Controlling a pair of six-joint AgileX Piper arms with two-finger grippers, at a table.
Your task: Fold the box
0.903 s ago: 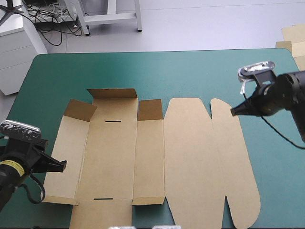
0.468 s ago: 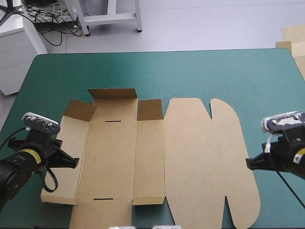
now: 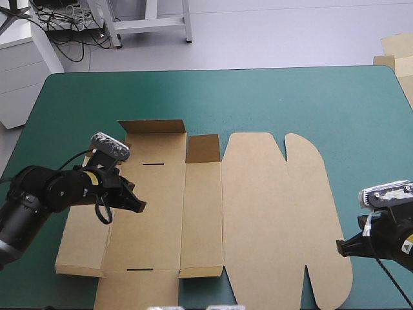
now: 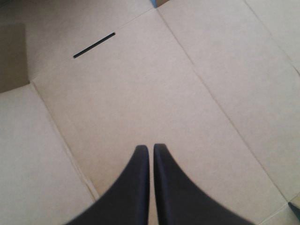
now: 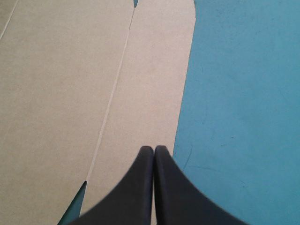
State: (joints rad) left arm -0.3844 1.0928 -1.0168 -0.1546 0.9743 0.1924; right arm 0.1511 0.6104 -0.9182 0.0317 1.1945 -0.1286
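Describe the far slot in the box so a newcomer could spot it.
On the teal-green table lies the brown box, a mostly flat sheet. The panel under the left gripper has two short dark slots; the far slot sits before the raised end flap, the near slot toward the robot.

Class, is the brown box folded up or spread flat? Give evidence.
Mostly flat: the box lies spread on the table; only its small far flaps stand raised.
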